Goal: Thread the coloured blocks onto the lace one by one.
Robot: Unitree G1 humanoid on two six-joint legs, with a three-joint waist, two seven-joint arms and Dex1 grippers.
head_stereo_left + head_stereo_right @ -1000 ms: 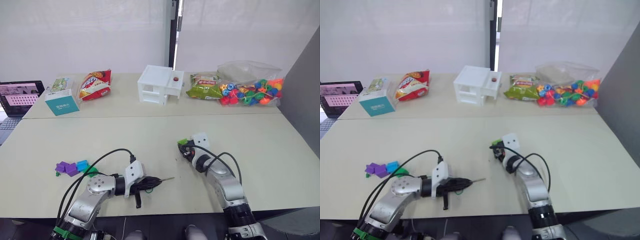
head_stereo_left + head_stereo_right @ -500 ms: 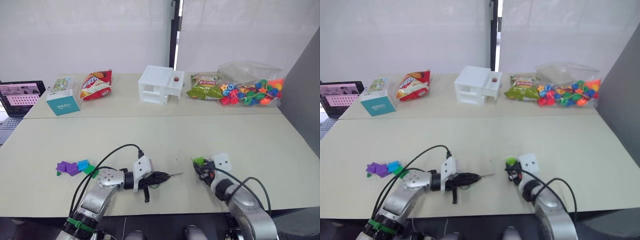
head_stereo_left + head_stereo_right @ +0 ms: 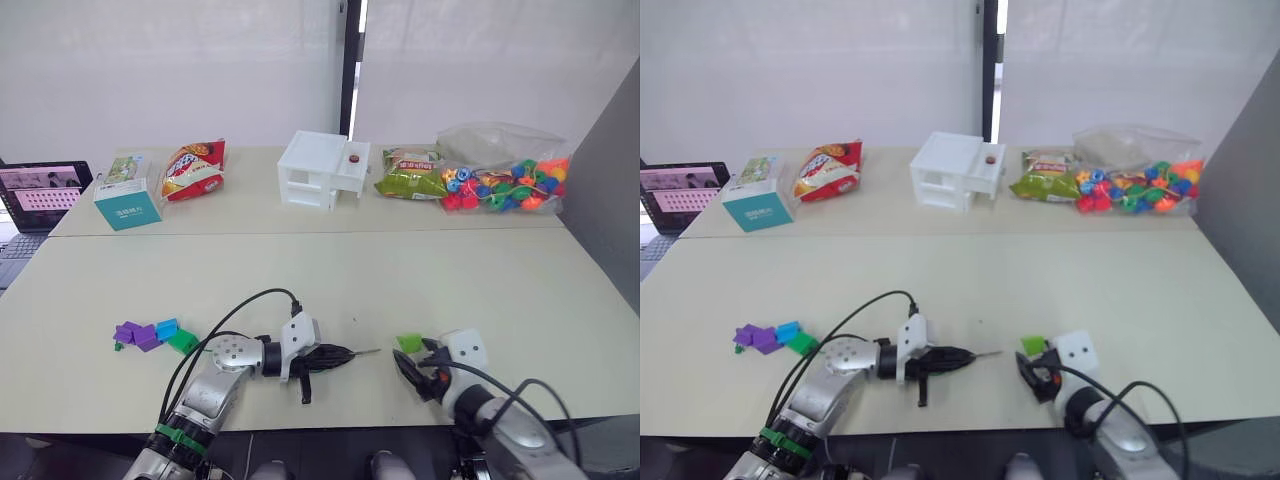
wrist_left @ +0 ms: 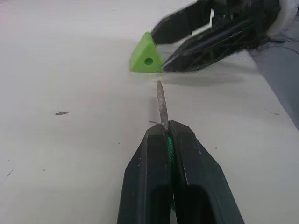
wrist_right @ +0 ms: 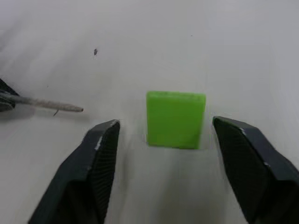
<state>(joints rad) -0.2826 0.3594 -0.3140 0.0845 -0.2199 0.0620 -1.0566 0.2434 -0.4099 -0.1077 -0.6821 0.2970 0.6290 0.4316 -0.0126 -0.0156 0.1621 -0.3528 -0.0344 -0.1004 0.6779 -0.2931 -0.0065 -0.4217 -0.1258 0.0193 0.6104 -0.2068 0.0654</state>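
No text, brand, number or sign can be read with certainty. White characters are printed on the teal face of the small box (image 3: 127, 205) at the far left of the table, and lettering is printed on the red snack bag (image 3: 191, 170) and the green snack bag (image 3: 410, 172), but none of it can be made out. Content is displayed on the laptop screen (image 3: 42, 187), equally illegible.

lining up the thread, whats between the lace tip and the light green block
Nothing: bare table separates the lace tip from the light green block, seen in the left wrist view.
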